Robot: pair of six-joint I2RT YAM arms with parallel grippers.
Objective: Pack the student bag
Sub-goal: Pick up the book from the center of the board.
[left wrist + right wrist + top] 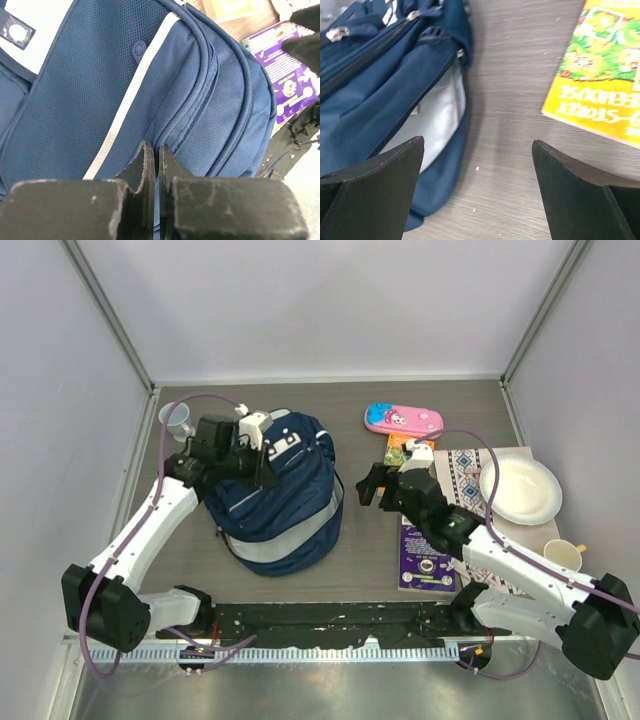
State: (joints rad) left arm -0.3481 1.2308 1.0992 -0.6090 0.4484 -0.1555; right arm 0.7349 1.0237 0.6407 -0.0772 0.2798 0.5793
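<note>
The student bag [280, 495], navy blue with white stripe trim, lies on the table left of centre. My left gripper [258, 458] sits on its upper left side. In the left wrist view the bag [190, 95] fills the frame and the gripper [155, 150] is shut, a thin fold of blue fabric between its jaws. My right gripper [372, 485] is open and empty, well above the bare table just right of the bag. In the right wrist view the bag [375, 85] gapes at its side and shows pale grey lining [440, 112].
A pink pencil case [403, 420] lies at the back. A yellow-orange book [408, 450] shows in both views [600, 60]. A purple book [428, 552], a patterned cloth [465, 485], a white plate [520, 490] and a cup [565, 555] lie right. A clear cup [178, 420] stands back left.
</note>
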